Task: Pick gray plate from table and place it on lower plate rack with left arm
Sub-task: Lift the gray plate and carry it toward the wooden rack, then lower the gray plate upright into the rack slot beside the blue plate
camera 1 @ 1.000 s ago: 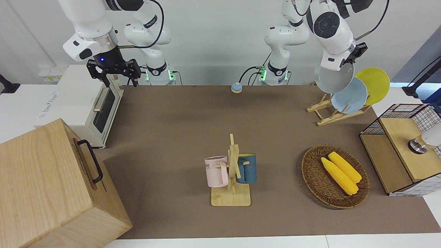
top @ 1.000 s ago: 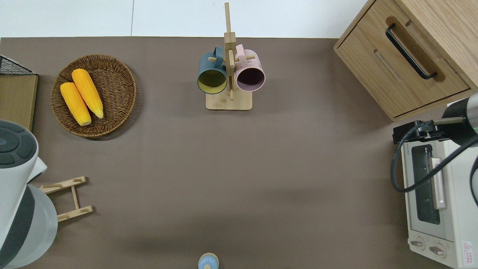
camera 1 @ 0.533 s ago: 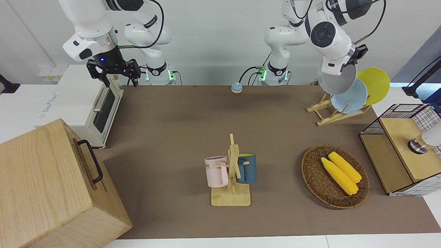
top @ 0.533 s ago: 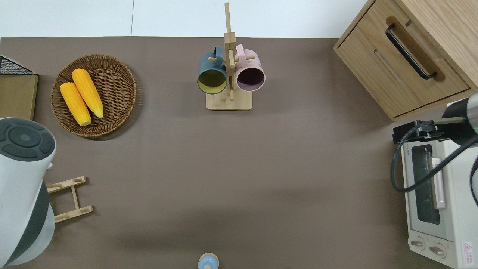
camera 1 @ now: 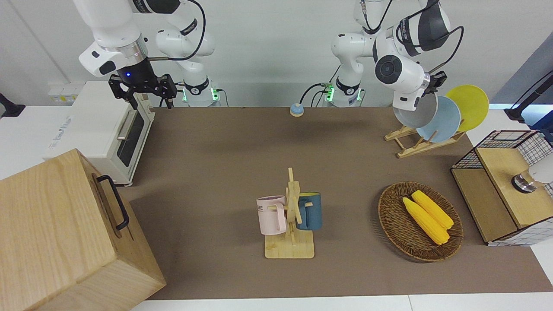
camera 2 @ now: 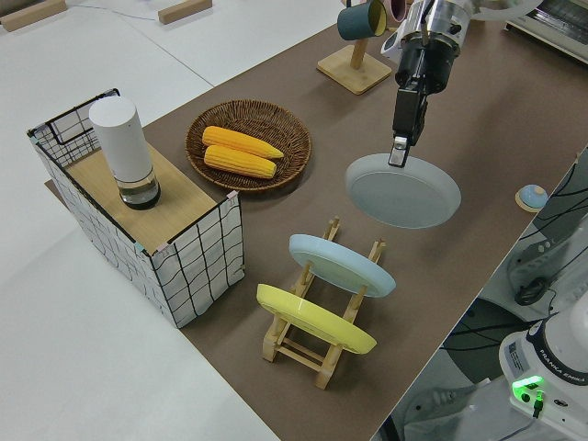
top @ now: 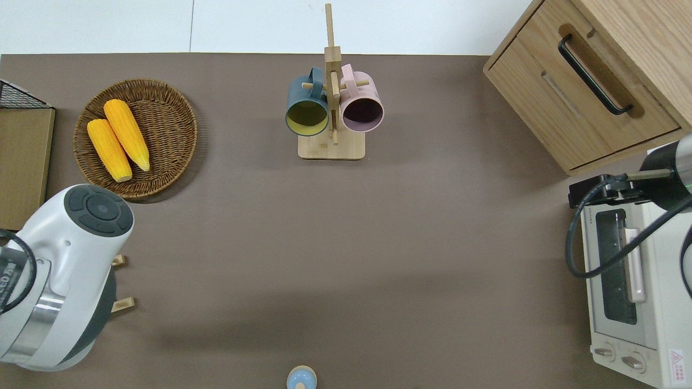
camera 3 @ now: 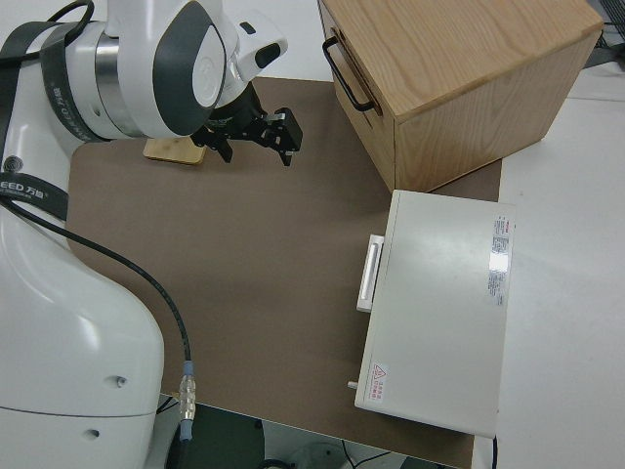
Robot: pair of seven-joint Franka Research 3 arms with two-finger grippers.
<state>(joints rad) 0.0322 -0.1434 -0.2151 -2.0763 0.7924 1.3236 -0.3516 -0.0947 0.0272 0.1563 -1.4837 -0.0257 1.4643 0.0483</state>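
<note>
Gray plate is pinched at its rim by the left pincer; stiff, slick, breakable, so a rim hold is judged best.

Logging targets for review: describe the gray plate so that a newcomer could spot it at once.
Find the small wooden plate rack at the left arm's end of the table. The gray plate hangs in the air beside it, held at its rim by the left pincer. It is pale gray; the racked plates are light blue and yellow.
</note>
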